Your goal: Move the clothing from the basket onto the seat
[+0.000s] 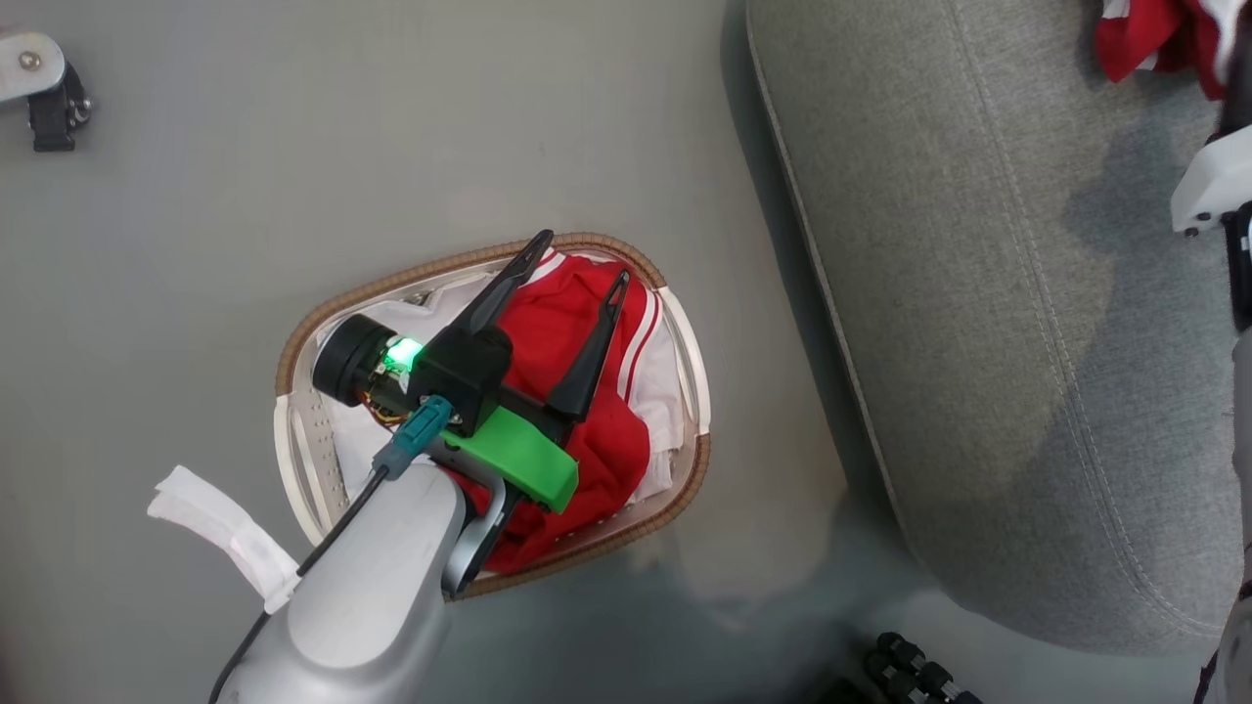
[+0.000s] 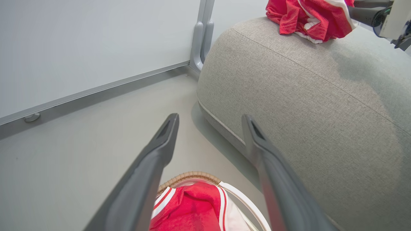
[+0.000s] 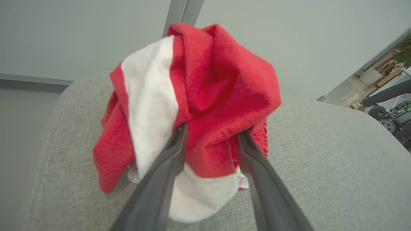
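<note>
Partly, basket (image 1: 597, 240) beneath left end effector (image 1: 582, 256).

Grey floor (image 1: 293, 147) meets a white wall panel (image 2: 80, 41) with a grey metal post (image 2: 202, 35).

Head overhead, wrists low beside seat (image 2: 305, 96)
</note>
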Tool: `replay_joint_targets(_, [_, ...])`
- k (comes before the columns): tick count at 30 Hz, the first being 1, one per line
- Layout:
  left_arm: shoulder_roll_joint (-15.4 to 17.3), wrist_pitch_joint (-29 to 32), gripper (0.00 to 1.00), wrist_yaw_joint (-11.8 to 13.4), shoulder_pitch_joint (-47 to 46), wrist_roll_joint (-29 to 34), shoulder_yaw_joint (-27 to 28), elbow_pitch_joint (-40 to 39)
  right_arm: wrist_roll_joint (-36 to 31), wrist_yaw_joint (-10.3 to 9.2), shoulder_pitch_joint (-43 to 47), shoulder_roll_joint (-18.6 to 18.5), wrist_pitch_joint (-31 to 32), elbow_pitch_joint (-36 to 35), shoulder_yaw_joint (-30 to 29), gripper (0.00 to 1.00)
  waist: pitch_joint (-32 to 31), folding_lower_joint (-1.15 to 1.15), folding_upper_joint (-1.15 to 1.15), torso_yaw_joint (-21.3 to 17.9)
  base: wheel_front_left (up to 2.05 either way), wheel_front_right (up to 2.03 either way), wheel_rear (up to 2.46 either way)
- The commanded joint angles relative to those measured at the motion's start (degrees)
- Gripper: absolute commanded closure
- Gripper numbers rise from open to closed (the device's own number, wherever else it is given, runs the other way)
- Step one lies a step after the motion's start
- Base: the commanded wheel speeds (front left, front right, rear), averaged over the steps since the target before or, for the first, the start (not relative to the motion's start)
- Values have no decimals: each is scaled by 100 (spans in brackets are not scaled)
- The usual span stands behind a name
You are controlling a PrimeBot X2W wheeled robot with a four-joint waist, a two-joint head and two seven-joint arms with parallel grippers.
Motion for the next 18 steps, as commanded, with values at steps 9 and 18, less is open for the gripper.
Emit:
replay_joint_targets(9, [-41, -2, 0, -17, 219, -91, 224, -18, 155, -8, 847, -33, -14, -650, 162, 0, -646, -1, 0, -17, 0, 0, 0])
replay_joint_targets(18, [-222, -2, 0, -17, 541, -215, 613, -58, 181, -8, 1164, -227, -14, -906, 351, 0, -1581, -1, 0, 137, 0, 0, 0])
